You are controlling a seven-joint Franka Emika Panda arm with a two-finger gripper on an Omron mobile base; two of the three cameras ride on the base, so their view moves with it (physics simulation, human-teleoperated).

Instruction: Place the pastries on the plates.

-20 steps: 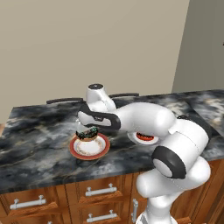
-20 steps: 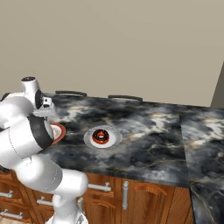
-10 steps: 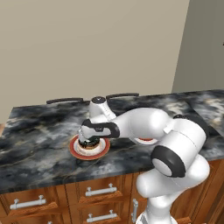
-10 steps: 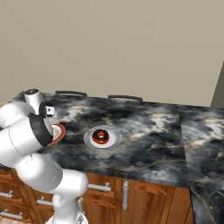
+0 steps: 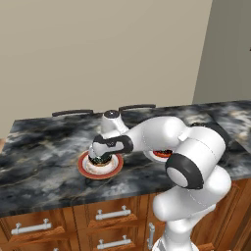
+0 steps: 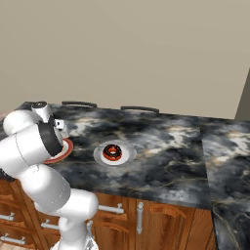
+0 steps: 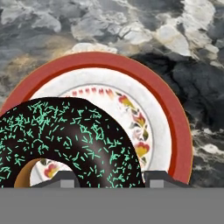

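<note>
Donut (image 7: 65, 140) (glossy ring, green sprinkles) | pinched in pincer (image 7: 107, 178) | over round red-rimmed plate (image 7: 175, 127)

the green-sprinkled donut (image 7: 65, 144) is cut off at the hand view's left and bottom edges. it hides much of the red-rimmed plate (image 7: 175, 127). the arm covers most of that plate in the right base view.

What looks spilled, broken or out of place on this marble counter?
Nothing stands out. The red-sprinkled chocolate donut sits centred on the small white plate, and the gripper is over the red-rimmed patterned plate with the green-sprinkled chocolate donut.
</note>
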